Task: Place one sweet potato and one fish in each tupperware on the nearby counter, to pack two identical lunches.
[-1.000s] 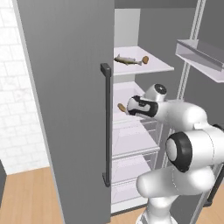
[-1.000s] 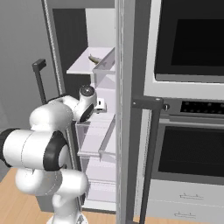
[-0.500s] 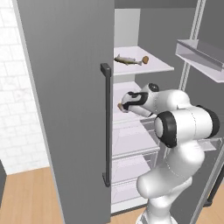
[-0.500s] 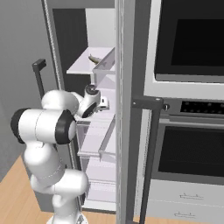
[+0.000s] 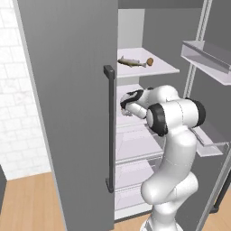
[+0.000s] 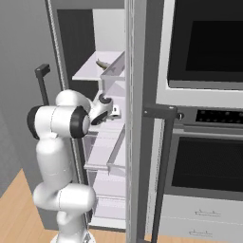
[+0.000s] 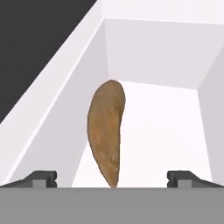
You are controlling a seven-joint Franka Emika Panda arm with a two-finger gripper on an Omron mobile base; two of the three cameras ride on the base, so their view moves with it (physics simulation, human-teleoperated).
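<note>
Orange-brown, the sweet potato (image 7: 106, 133) lies lengthwise on a white fridge shelf (image 7: 166, 127), its near tip reaching down between the two dark fingertips (image 7: 43, 178), about midway and touching neither. The jaws stand wide apart. On a higher shelf (image 5: 158, 67) a fish (image 5: 131, 62) lies beside another small tuber (image 5: 150, 61). The white arm (image 5: 173, 118) bends into the open fridge, gripper (image 5: 124, 104) at a middle shelf.

Arm swung left, gripper (image 7: 112, 179) seemingly deeper into fridge (image 5: 135, 67)
</note>
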